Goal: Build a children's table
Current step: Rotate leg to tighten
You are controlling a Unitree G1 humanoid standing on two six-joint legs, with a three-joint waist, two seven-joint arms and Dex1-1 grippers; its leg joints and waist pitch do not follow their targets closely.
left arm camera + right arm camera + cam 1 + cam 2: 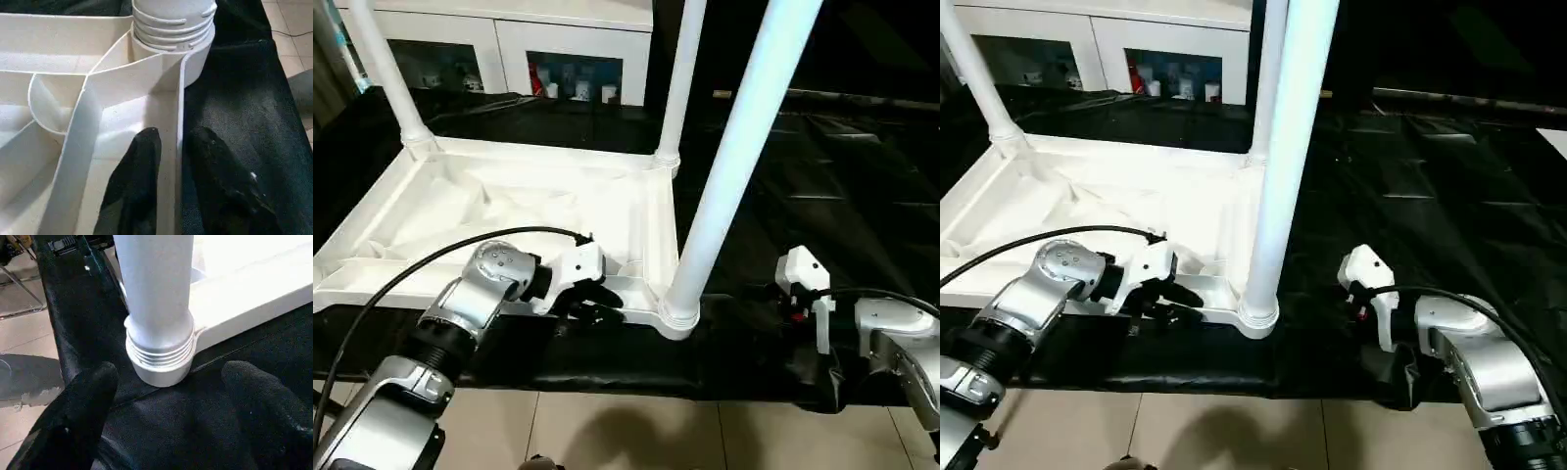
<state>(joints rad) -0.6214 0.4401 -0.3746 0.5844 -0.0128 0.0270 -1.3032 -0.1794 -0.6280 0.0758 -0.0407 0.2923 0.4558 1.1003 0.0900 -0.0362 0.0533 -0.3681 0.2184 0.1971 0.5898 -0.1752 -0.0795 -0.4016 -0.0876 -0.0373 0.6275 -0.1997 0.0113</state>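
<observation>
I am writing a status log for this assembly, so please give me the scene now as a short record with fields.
table top: the children's table lies upside down on the black-cloth work table, ribbed underside up
legs fitted: three legs stand in corner sockets; the near leg sits in the near right socket
left gripper: jaws astride the table's rim wall beside that socket, one finger inside, one outside
right gripper: jaws wide open, facing the near leg's base, not touching it

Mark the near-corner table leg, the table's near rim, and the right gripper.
near-corner leg (744, 147), left eye view, mid-shaft.
table's near rim (168, 196), left wrist view, thin wall between the left gripper's fingers.
right gripper (166, 396), right wrist view, midway between its spread fingertips.
</observation>
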